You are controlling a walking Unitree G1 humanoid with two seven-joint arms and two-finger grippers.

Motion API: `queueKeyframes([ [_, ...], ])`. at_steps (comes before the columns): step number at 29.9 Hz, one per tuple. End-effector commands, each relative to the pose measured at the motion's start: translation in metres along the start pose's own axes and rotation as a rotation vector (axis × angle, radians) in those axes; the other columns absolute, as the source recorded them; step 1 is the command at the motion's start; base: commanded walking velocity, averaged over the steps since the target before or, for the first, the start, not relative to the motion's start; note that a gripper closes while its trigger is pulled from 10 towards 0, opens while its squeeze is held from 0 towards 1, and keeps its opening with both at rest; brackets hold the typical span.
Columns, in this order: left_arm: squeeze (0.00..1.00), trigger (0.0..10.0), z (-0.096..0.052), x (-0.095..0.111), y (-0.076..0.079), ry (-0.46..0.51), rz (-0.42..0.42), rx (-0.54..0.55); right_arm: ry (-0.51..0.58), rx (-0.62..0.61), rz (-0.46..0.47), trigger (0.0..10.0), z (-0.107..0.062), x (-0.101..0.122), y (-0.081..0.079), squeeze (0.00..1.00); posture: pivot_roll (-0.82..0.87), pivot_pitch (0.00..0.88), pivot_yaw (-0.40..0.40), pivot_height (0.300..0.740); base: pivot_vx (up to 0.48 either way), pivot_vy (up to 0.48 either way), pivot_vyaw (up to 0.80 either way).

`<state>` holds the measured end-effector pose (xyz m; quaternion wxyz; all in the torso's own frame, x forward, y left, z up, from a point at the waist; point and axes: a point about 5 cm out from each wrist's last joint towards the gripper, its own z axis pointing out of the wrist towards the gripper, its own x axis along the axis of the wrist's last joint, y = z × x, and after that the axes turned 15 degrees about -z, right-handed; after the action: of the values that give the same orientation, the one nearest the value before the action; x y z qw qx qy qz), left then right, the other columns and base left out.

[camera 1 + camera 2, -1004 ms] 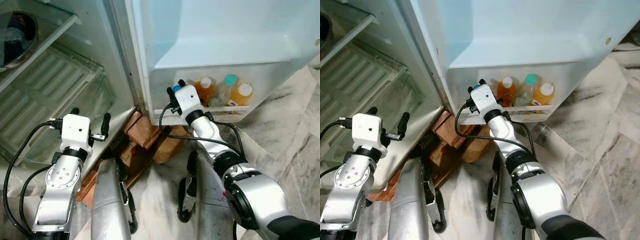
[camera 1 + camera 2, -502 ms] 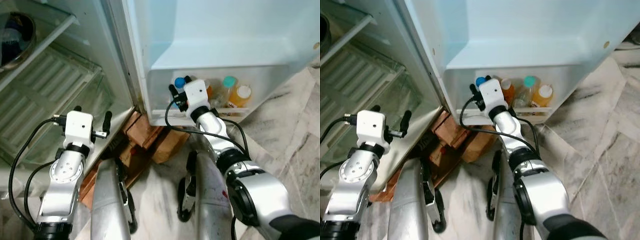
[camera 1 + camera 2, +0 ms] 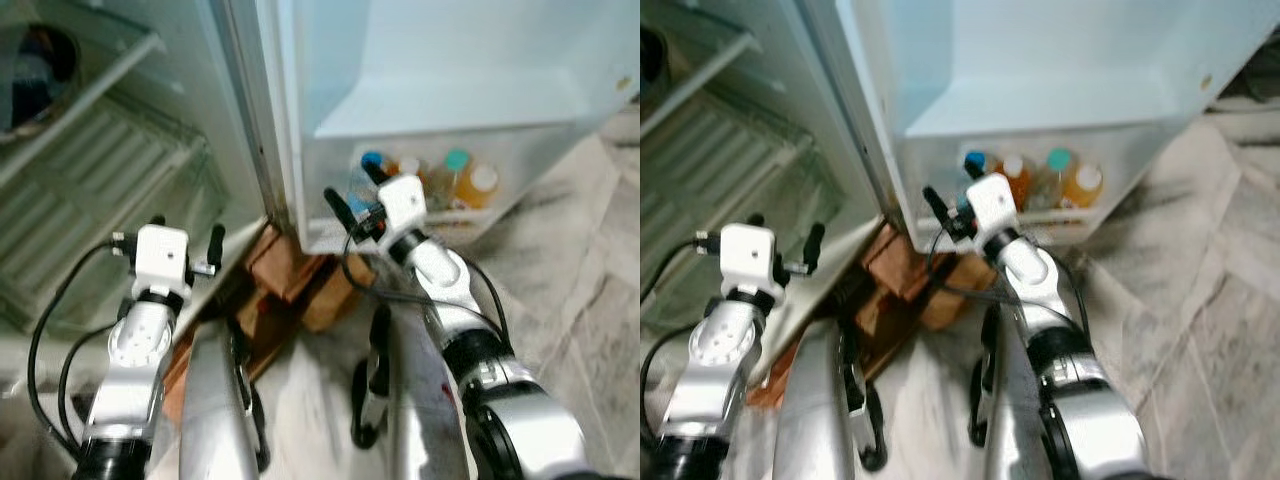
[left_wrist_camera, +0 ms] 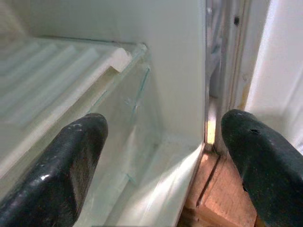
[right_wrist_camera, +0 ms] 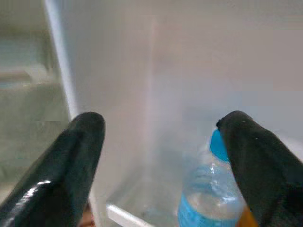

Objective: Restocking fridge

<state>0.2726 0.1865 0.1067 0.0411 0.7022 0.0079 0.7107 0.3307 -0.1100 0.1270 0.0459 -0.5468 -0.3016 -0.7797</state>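
A water bottle with a blue cap point(image 5: 214, 200) stands at the left end of the fridge door's bottom shelf point(image 3: 330, 232). Beside it in the shelf are two orange drink bottles with white caps point(image 3: 483, 182) and a teal-capped bottle point(image 3: 457, 162). My right gripper point(image 3: 355, 190) is open just in front of the water bottle and slightly to its left, with nothing between its fingers point(image 5: 71, 165). My left gripper point(image 3: 184, 230) is open too, held low in front of the fridge's clear bottom drawer point(image 4: 137, 118).
The open fridge body holds glass shelves and a dark bowl point(image 3: 40, 65) at the upper left. Brown blocks point(image 3: 290, 265) lie under the fridge's front corner. Marble floor point(image 3: 570, 280) stretches to the right. My own legs point(image 3: 215, 400) stand below.
My right gripper has drawn back from the blue-capped bottle, which now stands free in the door shelf. The left arm has barely moved. The camera shifted a little.
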Motion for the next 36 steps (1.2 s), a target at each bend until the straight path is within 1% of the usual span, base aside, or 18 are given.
queueKeyframes([
  [1,0.0,10.0,-0.005,-0.007,-0.004,-0.013,-0.004,0.026,0.006,-0.028,0.048,10.0,-0.011,0.004,-0.003,1.0,0.03,0.095,-0.02,0.547,0.0,0.0,0.0],
  [2,0.0,10.0,-0.006,-0.007,-0.003,-0.012,-0.007,0.025,0.005,-0.049,0.065,10.0,-0.015,0.005,-0.004,0.96,0.03,0.095,-0.02,0.547,0.0,0.0,0.0],
  [3,0.0,10.0,-0.006,-0.007,-0.002,-0.01,-0.014,0.02,-0.012,-0.074,0.086,10.0,-0.02,0.005,-0.005,0.51,0.03,0.078,-0.022,0.547,0.0,0.0,0.0],
  [4,0.0,10.0,-0.005,-0.008,0.0,-0.008,-0.018,0.014,-0.045,-0.103,0.105,10.0,-0.026,0.004,-0.007,0.0,0.02,0.068,-0.023,0.547,0.0,0.0,0.0],
  [5,0.0,10.0,-0.004,-0.009,0.002,-0.006,-0.022,0.008,-0.068,-0.13,0.114,10.0,-0.031,0.004,-0.009,0.0,0.02,0.057,-0.024,0.547,0.0,0.0,0.0],
  [6,0.0,10.0,-0.004,-0.009,0.002,-0.006,-0.022,0.008,-0.068,-0.13,0.114,10.0,-0.031,0.004,-0.009,0.0,0.02,0.057,-0.024,0.547,0.0,0.0,0.0],
  [7,0.0,10.0,-0.001,-0.009,0.006,0.001,-0.025,-0.004,-0.073,-0.162,0.138,10.0,-0.041,0.006,-0.012,0.0,0.01,0.041,-0.022,0.547,0.0,0.0,0.0],
  [8,0.0,10.0,0.0,-0.009,0.007,0.004,-0.026,-0.008,-0.076,-0.161,0.143,10.0,-0.044,0.007,-0.013,0.0,0.01,0.041,-0.022,0.547,0.0,0.0,0.0],
  [10,0.0,10.0,0.003,-0.009,0.012,0.011,-0.035,-0.019,-0.06,-0.205,0.134,10.0,-0.051,0.01,-0.014,0.0,0.0,0.019,-0.017,0.547,0.0,0.0,0.0],
  [12,0.0,10.0,0.004,-0.009,0.017,0.018,-0.042,-0.039,-0.065,-0.242,0.131,10.0,-0.058,0.012,-0.017,0.0,-0.01,0.003,-0.016,0.557,0.0,0.0,0.0],
  [14,0.0,10.0,0.004,-0.011,0.02,0.016,-0.048,-0.049,-0.083,-0.252,0.135,10.0,-0.061,0.015,-0.018,0.0,-0.01,0.0,-0.012,0.567,0.0,0.0,0.0],
  [18,0.0,10.0,0.002,-0.016,0.022,0.012,-0.052,-0.05,-0.114,-0.266,0.121,10.0,-0.064,0.017,-0.014,0.0,-0.02,0.0,-0.009,0.587,0.0,0.0,0.0],
  [20,0.0,10.0,0.001,-0.016,0.023,0.013,-0.055,-0.055,-0.133,-0.279,0.116,10.0,-0.065,0.015,-0.01,0.0,-0.01,0.0,-0.008,0.597,0.0,0.0,0.0],
  [22,0.0,10.0,0.002,-0.015,0.025,0.019,-0.058,-0.061,-0.145,-0.29,0.118,10.0,-0.063,0.012,-0.006,0.0,-0.01,0.0,-0.01,0.617,0.0,0.0,0.0],
  [24,0.0,10.0,0.002,-0.015,0.025,0.02,-0.058,-0.062,-0.147,-0.29,0.118,10.0,-0.063,0.012,-0.006,0.0,-0.01,0.0,-0.01,0.622,0.0,0.0,0.0],
  [29,0.0,10.0,0.008,-0.015,0.025,0.036,-0.058,-0.039,-0.163,-0.302,0.124,10.0,-0.059,0.01,-0.004,0.0,-0.01,0.0,-0.012,0.662,0.0,0.0,0.0],
  [30,0.0,10.0,0.008,-0.015,0.025,0.036,-0.058,-0.039,-0.163,-0.302,0.124,10.0,-0.059,0.01,-0.004,0.0,-0.01,0.0,-0.012,0.662,0.0,0.0,0.0],
  [36,0.0,10.0,0.007,-0.018,0.023,0.031,-0.041,-0.042,-0.198,-0.328,0.133,10.0,-0.064,0.004,-0.002,0.0,-0.01,0.0,0.001,0.702,0.0,0.0,0.0],
])
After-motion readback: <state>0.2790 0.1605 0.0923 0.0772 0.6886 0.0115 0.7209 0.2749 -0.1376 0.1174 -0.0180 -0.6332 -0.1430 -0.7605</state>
